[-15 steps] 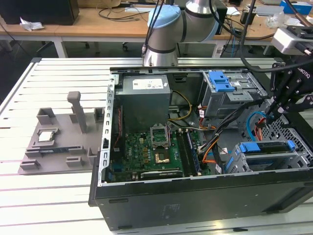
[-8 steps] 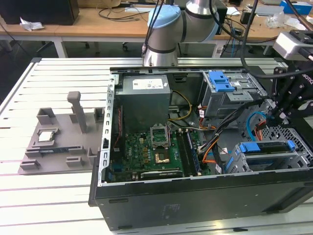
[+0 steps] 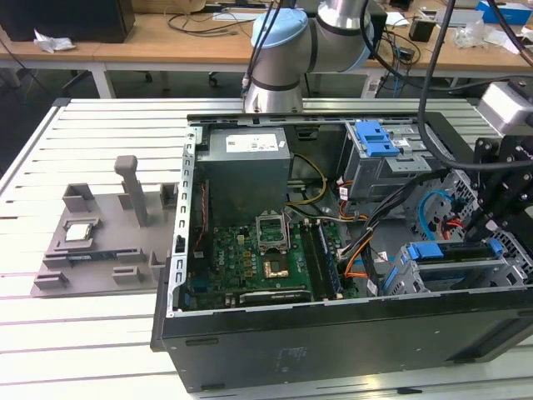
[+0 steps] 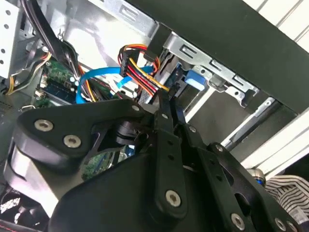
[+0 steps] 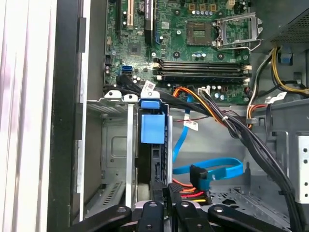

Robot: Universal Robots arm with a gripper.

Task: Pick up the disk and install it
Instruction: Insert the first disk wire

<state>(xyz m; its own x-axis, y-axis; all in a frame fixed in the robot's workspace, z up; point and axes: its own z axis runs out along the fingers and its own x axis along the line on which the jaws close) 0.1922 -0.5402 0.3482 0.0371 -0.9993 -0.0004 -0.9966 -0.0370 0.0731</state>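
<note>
In the exterior view, the gripper (image 3: pixel 491 229) hangs over the drive cage (image 3: pixel 454 275) at the end of the open case (image 3: pixel 333 333) on the bench (image 3: pixel 83 350), toward the exterior view's right. The disk (image 3: pixel 454 252) sits edge-up in that cage, directly under the gripper, blue rails showing at both ends. Its long axis runs along the cage, roughly parallel to the case's near wall.

In the second wrist view, the gripper (image 4: pixel 166 108) reaches down beside a red, yellow and black cable bundle (image 4: pixel 140 72), the fingers close together on a thin dark edge that I take to be the disk's. The blue tab (image 4: pixel 193 79) lies just beyond the tips.

In the first wrist view, the disk (image 5: pixel 153 145) stretches straight away from the gripper (image 5: pixel 166 193), its blue rail tab at the far end. The gripper is narrow and appears clamped on the near end, with the disk's long axis in line with the reach, pointing into the cage toward the motherboard (image 5: pixel 193 43).
</note>
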